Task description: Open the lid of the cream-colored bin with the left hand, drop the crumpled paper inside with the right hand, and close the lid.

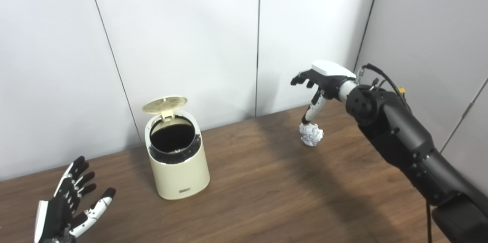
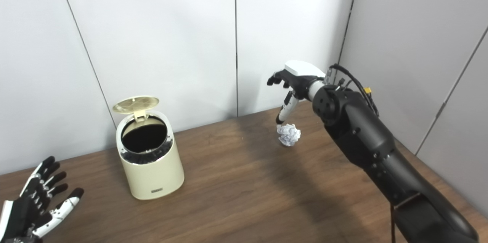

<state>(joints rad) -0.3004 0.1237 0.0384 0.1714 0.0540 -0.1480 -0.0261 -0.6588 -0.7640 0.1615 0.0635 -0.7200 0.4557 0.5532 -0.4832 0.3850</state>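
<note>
Fingers (image 1: 305, 81) of the right hand (image 1: 324, 79) are spread and empty, curled a little downward, with the thumb reaching toward the paper (image 1: 311, 134) and its tip just above or perhaps brushing the top; contact cannot be told. Fingers of the left hand (image 1: 70, 205) are also spread wide and hold nothing, low at the near left, well apart from the bin (image 1: 179, 166).

Going by size: the brown wooden surface (image 1: 267, 197) carries everything. On it the bin stands upright, left of centre, its long axis vertical and its dark mouth facing up. Its lid (image 1: 164, 105) is already raised, hinged at the back and tilted up toward the wall, so the opening step looks done. Smallest is the paper, a white crumpled ball near the far edge, right of centre, well apart from the bin.

That ball is probably very light, soft and springy, and not fragile; it would dent under pressure and could skid or roll if nudged from one side. It has no clear long axis or facing, so any approach serves; pinching it across the middle from above, thumb opposite the fingers, seems safest. The lid likely needs only a light push to close.
</note>
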